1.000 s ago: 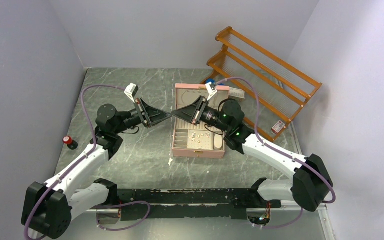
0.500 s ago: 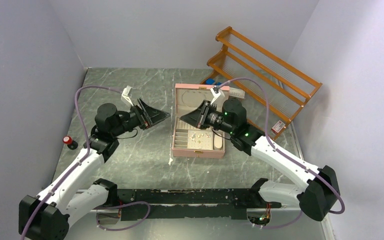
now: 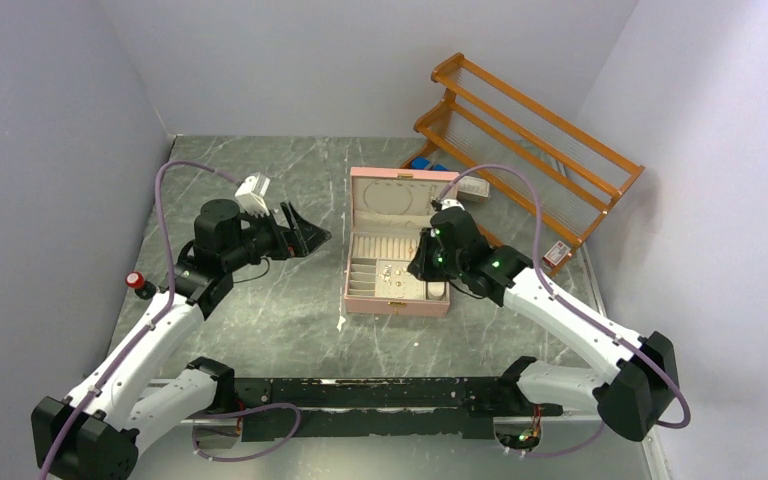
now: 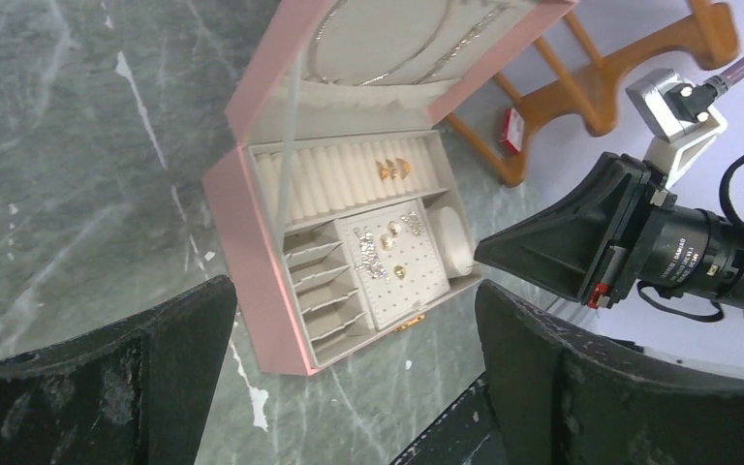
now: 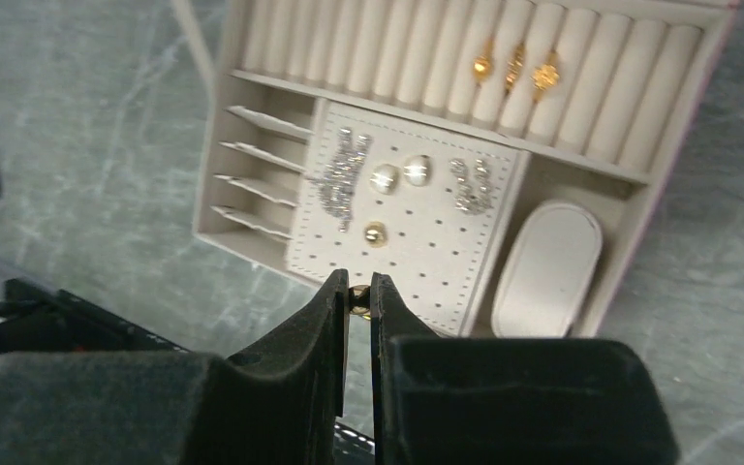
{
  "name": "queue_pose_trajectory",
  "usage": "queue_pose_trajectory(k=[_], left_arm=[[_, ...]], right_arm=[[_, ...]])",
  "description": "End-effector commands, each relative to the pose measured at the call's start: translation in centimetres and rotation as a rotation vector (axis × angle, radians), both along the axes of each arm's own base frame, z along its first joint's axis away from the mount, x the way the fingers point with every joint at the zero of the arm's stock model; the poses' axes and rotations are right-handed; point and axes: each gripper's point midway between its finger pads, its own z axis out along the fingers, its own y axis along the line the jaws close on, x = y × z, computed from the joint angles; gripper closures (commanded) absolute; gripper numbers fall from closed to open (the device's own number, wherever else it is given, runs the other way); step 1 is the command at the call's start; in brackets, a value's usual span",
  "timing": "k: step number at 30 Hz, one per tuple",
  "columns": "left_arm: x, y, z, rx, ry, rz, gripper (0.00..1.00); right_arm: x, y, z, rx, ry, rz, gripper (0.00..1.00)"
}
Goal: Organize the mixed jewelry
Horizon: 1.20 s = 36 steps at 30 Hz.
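Over the preceding second the right gripper [image 5: 358, 289] swung from a level pose above the box's hinge to a downward tilt over the near right part of the tray, while the left gripper [image 3: 315, 235] drew slightly leftward, away from the box.

The right gripper's fingers [image 5: 325, 310] were clenched on a tiny gold stud [image 5: 358, 296], held above the right part of the pink jewelry box [image 3: 397, 303]. The stud did not touch the tray. The left gripper hung to the left of the box, its jaws spread wide and holding nothing.

The box lay open on the grey marbled table [image 3: 260, 300]. Its tray held, from near to far:
- An oval cream cushion [image 5: 547, 271] in the near right compartment.
- A perforated earring pad [image 5: 426, 252] in the middle, carrying one gold ball stud [image 5: 375, 232], two pearl-like studs [image 5: 402, 174] and two clusters of sparkling silvery pieces [image 5: 341, 174].
- Five narrow slotted compartments [image 5: 252, 165] to the pad's left; their contents could not be made out.
- A row of cream ring rolls [image 5: 378, 48] along the far side, with three gold rings [image 5: 515, 66] tucked in toward the right.

The raised lid [image 4: 387, 39] showed thin chains against its lining. Beyond the box, at far right, stood a wooden rack [image 3: 530, 140].
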Motion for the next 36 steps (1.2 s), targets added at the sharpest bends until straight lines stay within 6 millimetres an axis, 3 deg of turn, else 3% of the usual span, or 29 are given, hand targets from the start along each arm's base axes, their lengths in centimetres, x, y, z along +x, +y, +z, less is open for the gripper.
queue_pose_trajectory(k=[1,10,36], left_arm=[[0.6,0.7,-0.6,0.073,-0.023,0.016,0.03],[0.5,-0.1,-2.2,0.053,0.020,-0.018,0.06],[0.3,-0.4,-2.3,0.031,0.039,-0.031,0.07]], right_arm=[[0.3,-1.8,-1.6,-0.128,0.031,-0.033,0.91],[0.4,-0.4,-3.6,-0.116,0.077,0.013,0.92],[1.8,0.1,-6.4,-0.172,0.076,0.031,0.92]])
